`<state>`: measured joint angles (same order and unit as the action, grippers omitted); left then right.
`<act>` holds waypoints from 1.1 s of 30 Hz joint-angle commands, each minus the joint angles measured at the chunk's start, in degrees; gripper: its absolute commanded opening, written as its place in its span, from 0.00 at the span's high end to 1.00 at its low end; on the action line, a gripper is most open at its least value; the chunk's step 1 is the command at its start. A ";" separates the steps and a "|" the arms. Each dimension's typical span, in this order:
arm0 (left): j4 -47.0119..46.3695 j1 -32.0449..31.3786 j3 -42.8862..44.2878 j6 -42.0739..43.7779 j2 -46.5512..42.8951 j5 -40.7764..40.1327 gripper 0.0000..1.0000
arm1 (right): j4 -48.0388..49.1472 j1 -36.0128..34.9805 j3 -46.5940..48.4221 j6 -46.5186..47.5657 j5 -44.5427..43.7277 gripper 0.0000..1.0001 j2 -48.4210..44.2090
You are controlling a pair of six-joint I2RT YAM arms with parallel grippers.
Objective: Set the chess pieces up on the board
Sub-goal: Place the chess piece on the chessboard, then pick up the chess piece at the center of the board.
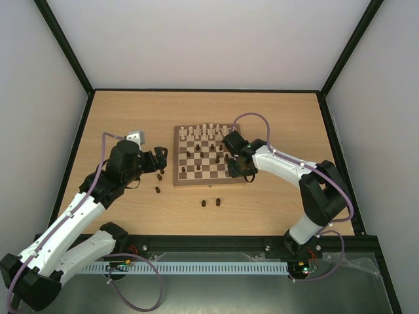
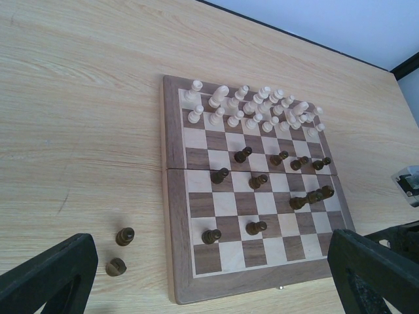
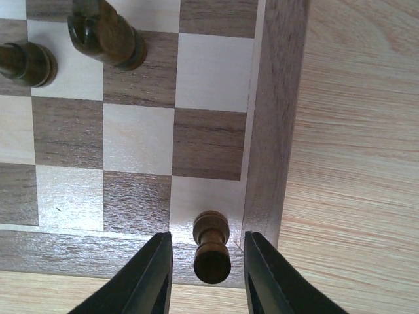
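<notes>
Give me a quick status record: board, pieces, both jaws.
board: lying flat
cream pieces: crowded on the two far rows
dark pieces: scattered over the middle and near rows
off-board pieces: three dark ones left of the board, two more in front of it
right jaws: open, either side of a dark piece on the near right corner square, not touching it
left jaws: open, empty, left of the board
</notes>
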<state>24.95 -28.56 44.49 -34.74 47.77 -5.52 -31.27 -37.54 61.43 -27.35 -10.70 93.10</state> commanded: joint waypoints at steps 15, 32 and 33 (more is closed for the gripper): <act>-0.65 0.43 -0.36 -0.06 -0.83 -0.43 0.01 | -3.67 -0.43 0.51 -0.29 -0.87 0.01 -9.24; -2.34 0.43 3.46 -1.27 5.61 -1.69 0.01 | 0.81 -0.43 -4.57 0.31 6.98 0.01 -23.57; -2.17 0.45 3.76 -1.24 5.86 -2.04 0.01 | 0.52 -0.43 -4.64 0.55 7.39 0.01 -24.10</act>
<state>22.68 -28.56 45.50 -35.33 52.95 -5.96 -30.30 -37.54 58.30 -27.40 -6.13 71.72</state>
